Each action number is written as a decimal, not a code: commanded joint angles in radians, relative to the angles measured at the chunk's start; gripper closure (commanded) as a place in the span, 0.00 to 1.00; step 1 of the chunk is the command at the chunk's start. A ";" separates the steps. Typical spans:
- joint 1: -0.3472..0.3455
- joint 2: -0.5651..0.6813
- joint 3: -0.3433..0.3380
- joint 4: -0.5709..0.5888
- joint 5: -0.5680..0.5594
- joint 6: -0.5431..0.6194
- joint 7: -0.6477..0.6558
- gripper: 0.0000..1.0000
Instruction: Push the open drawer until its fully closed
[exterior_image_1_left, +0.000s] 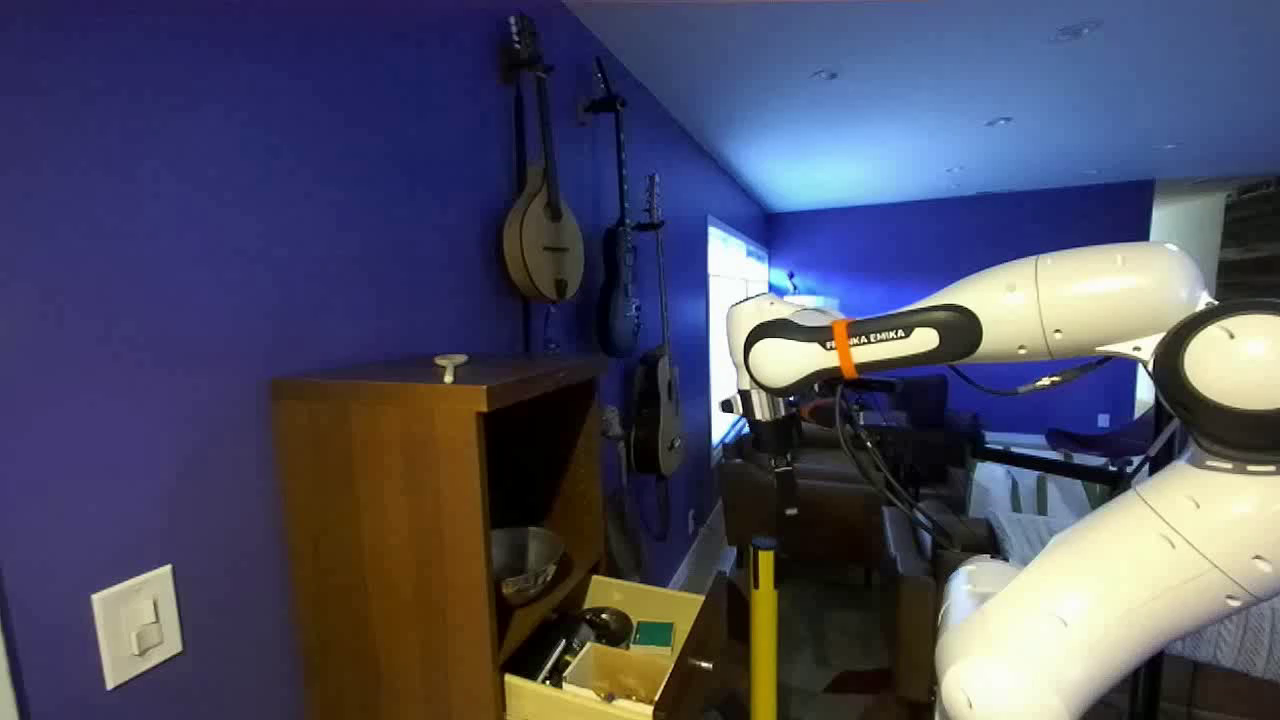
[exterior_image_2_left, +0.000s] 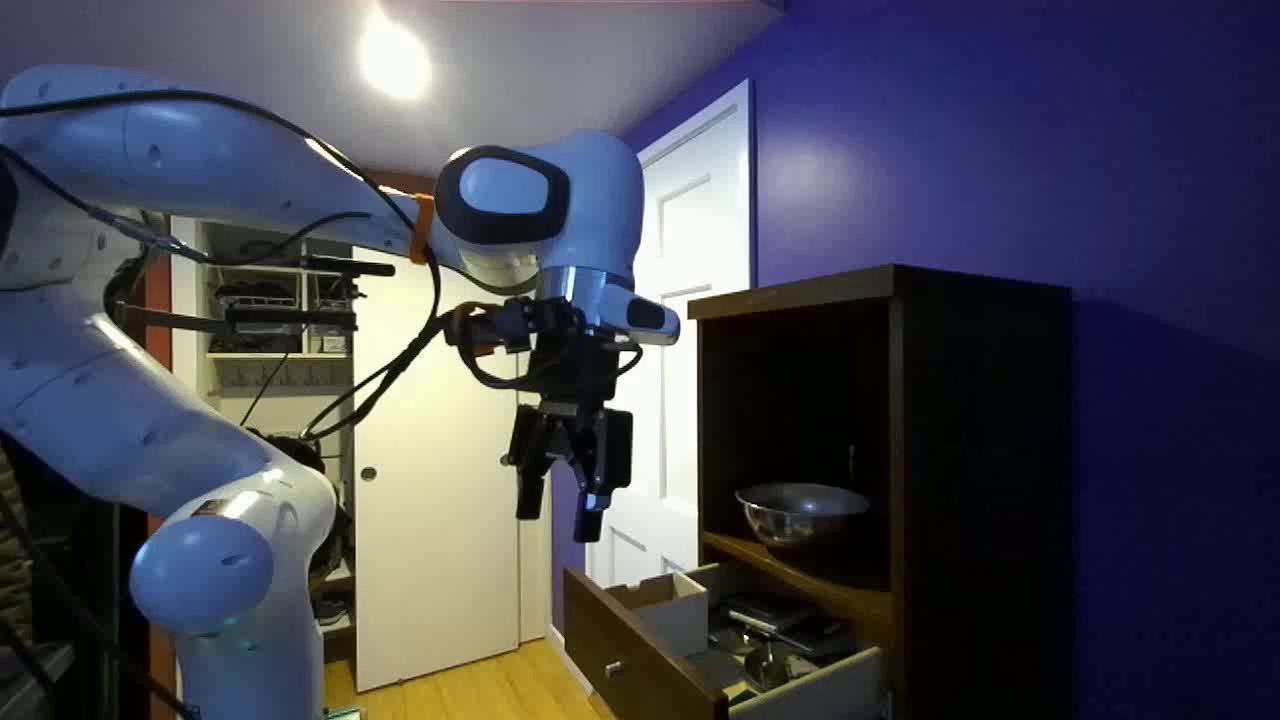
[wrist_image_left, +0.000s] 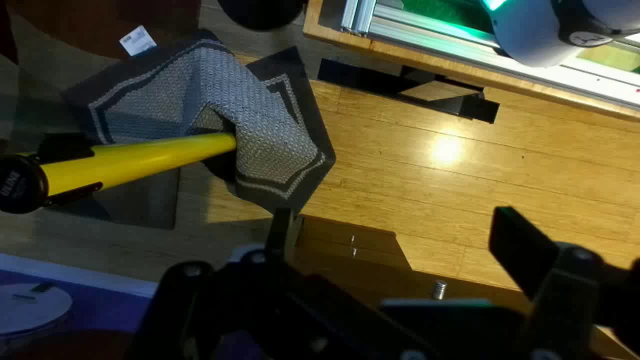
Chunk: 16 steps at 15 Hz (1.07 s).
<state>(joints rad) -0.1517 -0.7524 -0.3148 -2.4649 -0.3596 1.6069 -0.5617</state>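
Note:
The drawer is pulled out of the brown cabinet (exterior_image_1_left: 390, 540). Its pale wall (exterior_image_1_left: 650, 598) and dark brown front with a small silver knob (exterior_image_2_left: 614, 668) show in the exterior views. A white box and dark items lie in the drawer. My gripper (exterior_image_2_left: 560, 515) hangs pointing down, higher than the drawer front and on its outer side, apart from it. It also shows edge-on in an exterior view (exterior_image_1_left: 787, 495). In the wrist view my gripper (wrist_image_left: 393, 220) has its fingers wide apart with nothing between them. The drawer's knob (wrist_image_left: 439, 289) shows below that gap, and the fingers hide much of the drawer.
A yellow post (exterior_image_1_left: 763, 630) stands near the drawer front; it also shows in the wrist view (wrist_image_left: 150, 162). A metal bowl (exterior_image_2_left: 800, 510) sits in the cabinet recess. A small pale object (exterior_image_1_left: 450, 366) stands on the cabinet top. Guitars (exterior_image_1_left: 655, 410) hang on the blue wall.

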 joint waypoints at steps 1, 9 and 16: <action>0.014 -0.002 -0.010 0.002 -0.006 -0.005 0.007 0.00; 0.014 -0.002 -0.010 0.002 -0.006 -0.005 0.007 0.00; 0.017 -0.008 0.003 -0.012 0.006 -0.011 0.026 0.00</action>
<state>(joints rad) -0.1517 -0.7523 -0.3148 -2.4649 -0.3596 1.6069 -0.5617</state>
